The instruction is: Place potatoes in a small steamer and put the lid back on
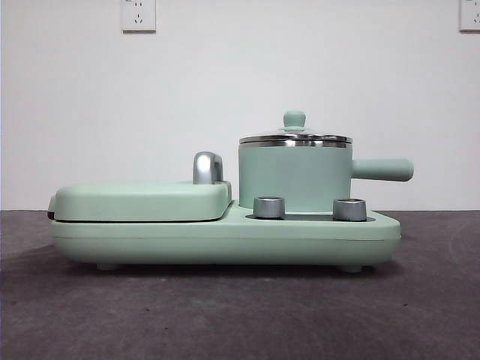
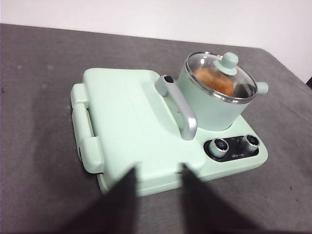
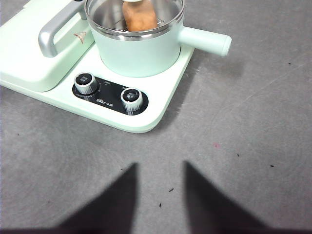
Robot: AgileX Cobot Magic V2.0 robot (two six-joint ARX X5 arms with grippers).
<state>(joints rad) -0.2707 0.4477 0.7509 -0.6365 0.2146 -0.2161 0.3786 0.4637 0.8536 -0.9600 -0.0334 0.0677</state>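
Grey matte tabletop [image 1: 240, 315]; white wall [image 1: 240, 90] with sockets [image 1: 139, 15].

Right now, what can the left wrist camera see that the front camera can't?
Only the left wrist view shows the potato inside the pot, seen through the glass lid, plus the left gripper, open. Only the front view shows the wall sockets. Both show the pot, lid, closed griddle and two knobs.

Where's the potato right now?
The potato sits inside the small steamer, under the glass lid, on the right end of the green appliance base in the front view, behind the two knobs.
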